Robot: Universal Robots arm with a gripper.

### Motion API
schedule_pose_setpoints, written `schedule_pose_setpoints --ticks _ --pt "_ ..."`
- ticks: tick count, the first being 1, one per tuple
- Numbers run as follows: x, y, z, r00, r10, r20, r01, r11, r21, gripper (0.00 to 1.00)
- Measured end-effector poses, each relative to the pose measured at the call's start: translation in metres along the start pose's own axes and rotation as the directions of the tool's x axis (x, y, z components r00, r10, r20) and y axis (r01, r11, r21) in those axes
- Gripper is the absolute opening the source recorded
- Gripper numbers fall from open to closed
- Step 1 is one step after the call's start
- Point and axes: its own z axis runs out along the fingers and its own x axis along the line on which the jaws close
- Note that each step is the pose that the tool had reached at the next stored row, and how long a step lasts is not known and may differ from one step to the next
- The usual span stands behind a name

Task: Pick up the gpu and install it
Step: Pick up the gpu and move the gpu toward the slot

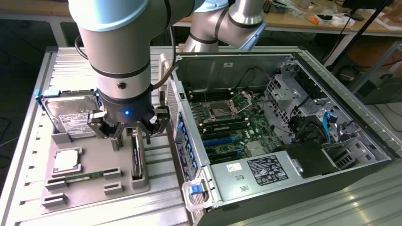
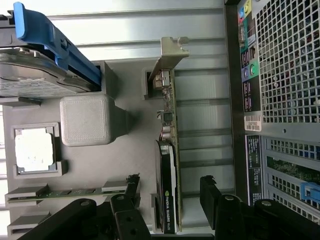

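Hangs low over the gray tray [image 1: 100, 155] on the counter [image 1: 25, 188], at the end of the arm [image 1: 119, 56] — gripper [image 1: 131, 136] pointing straight down. Fingers [image 2: 212, 200] spread wide, holding nothing. One to each side of the gpu [image 2: 167, 165], with a gap on both sides in the wrist view, so no touch yet.

Stands on its long edge in a slot of the tray, along the side nearest the computer case [image 1: 283, 117]. Green board with a black cooler block at the end between the fingers. Silver end bracket [image 2: 172, 50] at the other end, upright beside a tray post. Not lifted, not installed.

Elsewhere on the same tray:
- a hard drive [image 1: 72, 117] in a blue frame, propped at a tilt, on the exterior view's left of the gripper
- a square processor [image 1: 66, 161], lying flat in its pocket
- a narrow memory stick [image 1: 88, 176], on edge in its holders

All three apart from the fingers.

At the exterior view's right, just beside the tray — the case, lying on its side with the panel off. Inside:
- a motherboard [image 1: 229, 120] with a socket [image 1: 223, 111] near its middle
- blue slots [image 1: 220, 140] below that
- a power supply [image 1: 267, 170], label up, at the near end
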Motion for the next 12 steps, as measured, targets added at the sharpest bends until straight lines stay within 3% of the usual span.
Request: schedule_pose_setpoints --ticks 12 --pt "0.0001 -0.0003 0.0048 1.0000 0.000 0.0001 0.000 1.0000 0.0001 0.60"
